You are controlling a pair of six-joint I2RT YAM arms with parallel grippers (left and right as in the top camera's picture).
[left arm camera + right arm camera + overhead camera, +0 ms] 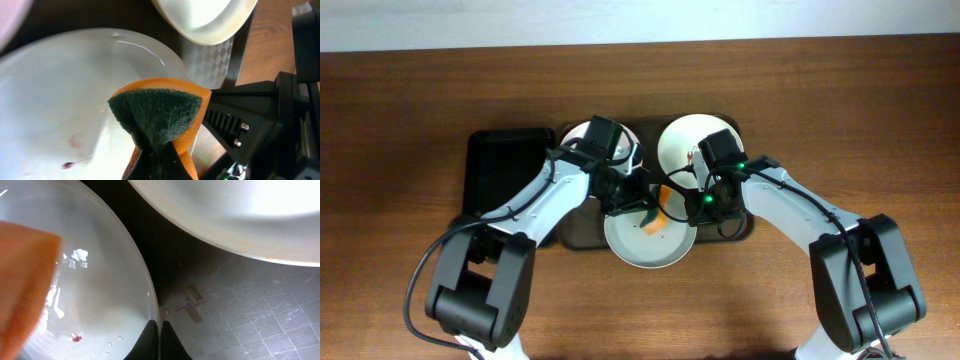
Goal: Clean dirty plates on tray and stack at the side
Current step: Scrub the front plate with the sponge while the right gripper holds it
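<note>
The front plate overhangs the tray's near edge, with open table in front of it. A far-left plate and a far-right plate fill the tray's back half, and a black tray lies just to the left. The left gripper pinches an orange sponge over the front plate. The right gripper is clamped on that plate's right rim. The wrist views show small red spots on it, and the left wrist alone shows the sponge's green face.

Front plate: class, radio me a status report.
Left gripper shut on sponge, over front plate. Right gripper shut on its rim. Red specks on it. Nothing in the way.
</note>
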